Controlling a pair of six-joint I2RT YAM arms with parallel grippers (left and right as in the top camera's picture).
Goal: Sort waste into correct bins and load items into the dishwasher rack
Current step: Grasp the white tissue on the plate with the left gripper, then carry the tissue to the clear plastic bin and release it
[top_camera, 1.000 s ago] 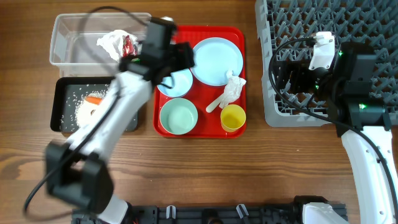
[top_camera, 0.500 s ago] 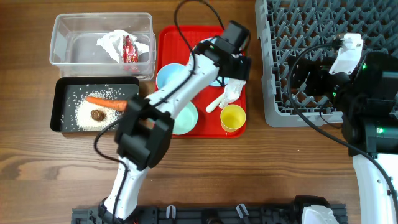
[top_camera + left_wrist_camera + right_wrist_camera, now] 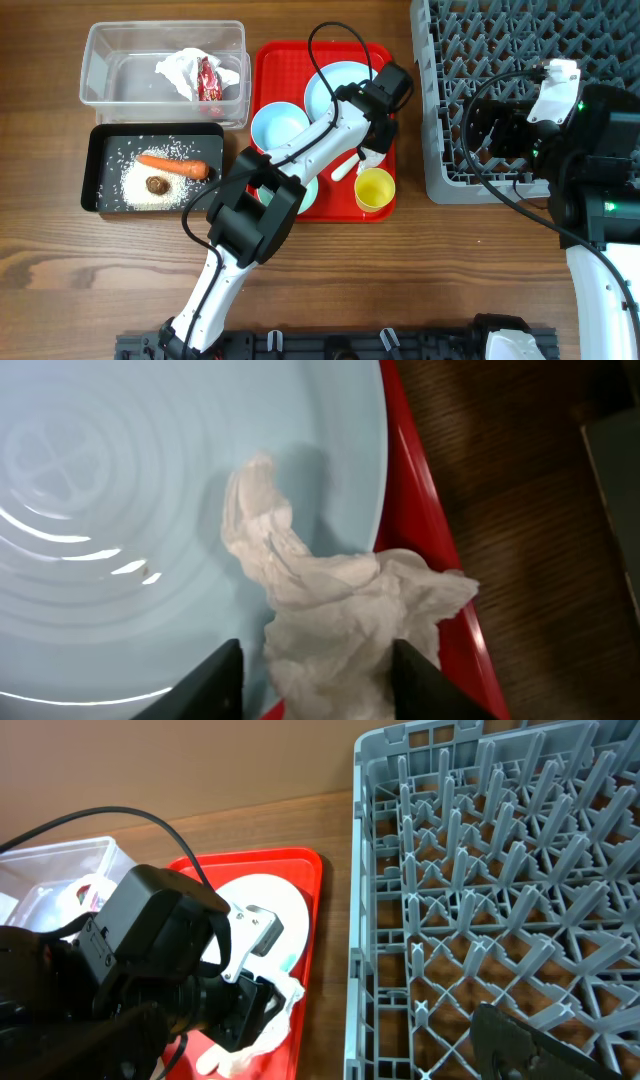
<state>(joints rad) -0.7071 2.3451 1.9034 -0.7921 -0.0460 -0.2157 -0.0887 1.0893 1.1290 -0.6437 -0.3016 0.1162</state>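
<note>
A crumpled white napkin (image 3: 330, 605) lies half on the pale blue plate (image 3: 120, 510) and half on the flat red tray's rim (image 3: 420, 550). My left gripper (image 3: 315, 652) is low over it, open. Its two black fingers (image 3: 215, 685) stand either side of the wad, with a gap on the left side. From overhead the left gripper (image 3: 377, 128) covers most of the napkin (image 3: 366, 155). My right gripper (image 3: 488, 135) hovers open and empty over the grey dishwasher rack (image 3: 520, 40). Both of its fingers (image 3: 520, 1040) show in the right wrist view.
The clear tub (image 3: 120, 75) holds another napkin (image 3: 178, 68) and a red wrapper (image 3: 208, 78). The black tray (image 3: 100, 160) holds a carrot (image 3: 172, 165), rice and a brown lump (image 3: 156, 185). A blue bowl (image 3: 278, 128), yellow cup (image 3: 375, 188), white spoon (image 3: 345, 168) and arm-covered green bowl (image 3: 308, 188) sit on the red tray.
The left arm swung right from over the clear tub to the plate's edge. It came down over the napkin and its jaws narrowed around it. The right arm shifted slightly right.
</note>
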